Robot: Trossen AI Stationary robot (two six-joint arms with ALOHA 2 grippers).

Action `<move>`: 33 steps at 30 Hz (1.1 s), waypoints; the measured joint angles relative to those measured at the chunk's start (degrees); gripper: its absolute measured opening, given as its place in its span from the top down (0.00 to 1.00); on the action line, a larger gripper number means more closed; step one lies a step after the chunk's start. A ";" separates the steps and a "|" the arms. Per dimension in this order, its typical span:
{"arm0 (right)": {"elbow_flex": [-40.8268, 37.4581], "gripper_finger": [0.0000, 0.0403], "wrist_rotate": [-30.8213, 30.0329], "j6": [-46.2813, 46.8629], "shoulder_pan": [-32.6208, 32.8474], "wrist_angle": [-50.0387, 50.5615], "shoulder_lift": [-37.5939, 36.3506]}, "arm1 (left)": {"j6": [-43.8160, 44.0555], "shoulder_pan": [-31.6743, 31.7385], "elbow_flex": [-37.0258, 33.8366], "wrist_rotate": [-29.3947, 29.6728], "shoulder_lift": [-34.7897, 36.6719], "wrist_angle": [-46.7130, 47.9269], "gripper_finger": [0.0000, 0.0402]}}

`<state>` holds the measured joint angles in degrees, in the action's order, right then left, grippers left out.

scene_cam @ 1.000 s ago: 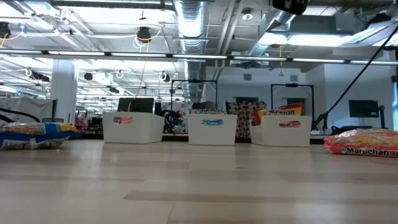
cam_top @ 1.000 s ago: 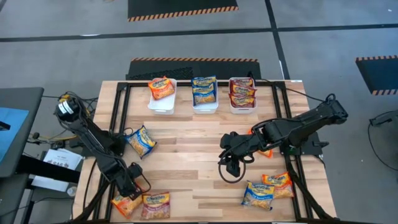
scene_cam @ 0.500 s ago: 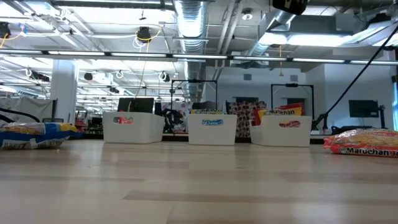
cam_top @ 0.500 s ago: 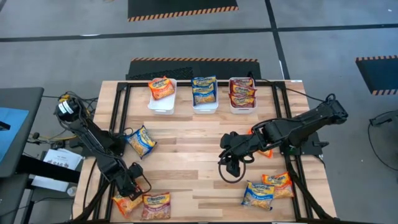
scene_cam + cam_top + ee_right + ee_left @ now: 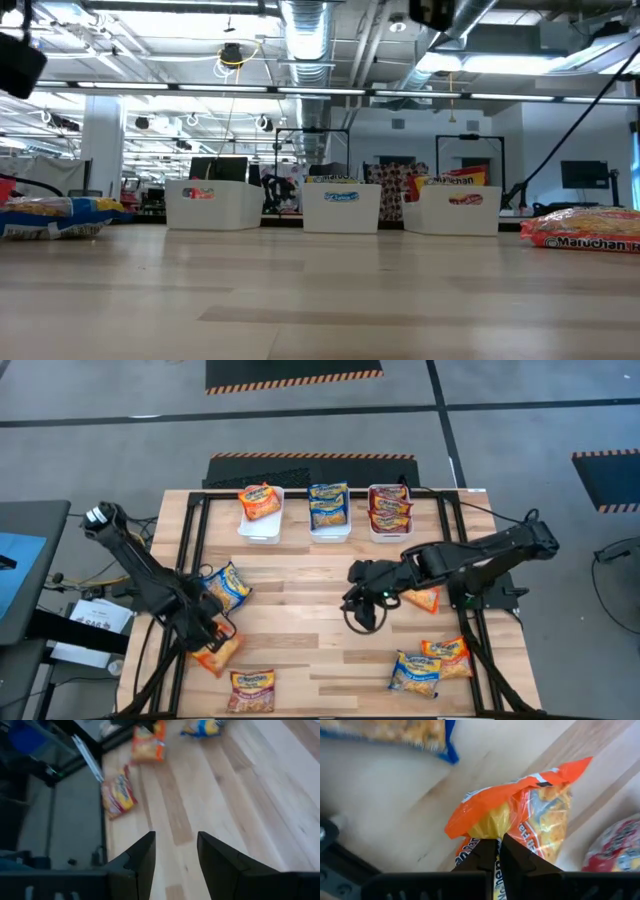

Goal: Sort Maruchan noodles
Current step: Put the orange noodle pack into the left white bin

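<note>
My left gripper (image 5: 210,640) is near the table's near left corner, shut on an orange noodle packet (image 5: 221,653). A dark red packet (image 5: 250,688) lies flat nearer the front edge. A blue-and-yellow packet (image 5: 228,586) lies flat farther back. My right gripper (image 5: 362,612) hangs open over the table's middle with nothing between its fingers (image 5: 175,845). An orange packet (image 5: 422,598) lies beside that arm. A blue-and-yellow one (image 5: 414,672) and an orange one (image 5: 448,655) lie at the near right. My left gripper pinches a bunched fold of the orange wrapper (image 5: 492,831) between its two fingertips (image 5: 482,854). The fingers come steeply from above. The packet hangs crumpled below them, lifted off the wood.
Three white bins stand in a row at the far edge: the left (image 5: 262,512) holds orange packets, the middle (image 5: 328,510) blue-and-yellow, the right (image 5: 390,510) dark red. Black frame rails (image 5: 190,540) run along the table's left and right sides.
My left gripper has risen and gone toward the far edge, carrying the orange packet up from the near left corner. The dark red packet beside it has stayed put. My right gripper has drifted slightly toward the table's left and far side, still open.
</note>
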<state>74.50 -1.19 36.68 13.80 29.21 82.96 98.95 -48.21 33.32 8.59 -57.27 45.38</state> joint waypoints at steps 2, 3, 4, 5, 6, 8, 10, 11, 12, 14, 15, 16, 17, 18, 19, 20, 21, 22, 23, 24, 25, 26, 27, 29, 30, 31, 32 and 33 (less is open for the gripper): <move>0.00 0.58 2.85 -1.10 -1.18 -3.35 0.99 | -1.17 1.37 0.00 0.69 1.67 0.34 1.00; 0.01 0.58 3.99 -1.60 -1.70 -5.39 1.69 | -1.92 2.02 0.00 0.90 2.28 0.52 1.00; 0.01 0.58 4.87 -2.23 -2.15 -7.88 2.55 | -2.46 2.54 0.00 1.18 2.77 0.53 1.00; 0.02 0.58 5.70 -2.90 -2.51 -10.19 3.40 | -2.96 3.10 0.01 1.30 3.11 0.32 1.00; 0.02 0.58 6.39 -3.92 -2.77 -12.08 4.39 | -3.58 3.56 0.03 1.32 3.30 0.14 1.00; 0.02 0.58 7.19 -6.28 -2.86 -16.82 6.86 | -4.50 4.46 0.09 1.34 3.30 -0.01 1.00; -0.03 0.58 7.19 -8.42 -2.82 -19.83 9.06 | -5.16 5.05 0.09 1.74 3.27 -0.60 1.00; 0.01 0.58 7.19 -9.41 -2.82 -22.63 10.33 | -5.50 5.32 0.09 2.22 3.27 -1.33 1.00; 0.06 0.58 7.19 -10.04 -2.85 -24.84 11.37 | -5.83 5.55 0.09 2.64 3.27 -2.18 1.00; 0.00 0.58 7.25 -10.23 -3.03 -27.83 13.45 | -6.40 6.18 0.11 3.26 3.27 -3.21 1.00; 0.04 0.57 7.26 -10.24 -3.28 -30.42 14.85 | -6.41 6.42 0.11 3.47 3.27 -3.33 1.00; 0.08 0.57 7.25 -10.21 -3.52 -31.96 16.07 | -6.41 6.62 0.11 3.74 3.27 -3.27 1.00; 0.00 0.57 7.20 -10.11 -3.76 -32.65 17.07 | -6.44 6.84 0.11 4.16 3.27 -3.20 1.00; -0.07 0.56 7.22 -9.68 -3.96 -34.26 18.24 | -6.46 7.05 0.11 4.38 3.27 -3.23 1.00; 0.03 0.55 7.21 -8.96 -4.29 -36.71 19.72 | -6.70 7.30 0.11 4.68 3.27 -3.29 1.00; 0.08 0.54 7.22 -8.00 -4.58 -37.77 20.77 | -7.17 7.63 0.11 4.85 3.27 -3.41 1.00; -0.03 0.53 7.22 -7.24 -4.78 -38.07 21.60 | -7.74 8.00 0.11 4.86 3.27 -3.56 1.00; -0.07 0.52 7.21 -6.84 -5.02 -39.75 22.78 | -8.24 8.40 0.11 4.87 3.27 -3.73 1.00; 0.02 0.51 7.22 -6.81 -5.18 -42.13 24.11 | -8.79 8.80 0.11 4.94 3.27 -3.92 1.00; 0.03 0.50 7.22 -6.74 -5.40 -43.12 25.00 | -9.49 9.28 0.11 4.99 3.27 -4.08 1.00; -0.04 0.49 7.22 -6.71 -5.70 -44.18 25.83 | -10.17 9.79 0.11 4.98 3.27 -4.22 1.00; -0.02 0.48 7.23 -6.67 -5.93 -46.38 26.77 | -10.98 10.34 0.11 4.97 3.27 -4.35 1.00; 0.22 0.47 7.34 -6.45 -6.17 -48.38 27.94 | -11.73 10.85 0.11 4.97 3.27 -4.38 1.00; 0.65 0.47 7.48 -5.11 -6.61 -49.39 29.32 | -13.12 11.97 0.13 4.95 3.27 -4.38 1.00; 1.44 0.47 7.48 -4.73 -6.88 -49.68 30.39 | -13.92 12.58 0.13 4.95 3.27 -4.46 1.00; 2.55 0.47 7.48 -4.59 -6.94 -50.36 31.67 | -14.72 13.12 0.13 4.97 3.27 -4.75 1.00; 3.18 0.47 7.48 -4.60 -7.06 -50.17 32.46 | -15.63 13.68 0.13 4.95 3.27 -5.28 1.00; 3.81 0.47 7.48 -4.58 -7.26 -49.57 33.02 | -16.61 14.27 0.13 4.97 3.27 -5.93 1.00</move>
<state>78.32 6.28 32.10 6.54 -20.36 115.97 82.34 -33.94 33.45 13.56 -54.00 39.45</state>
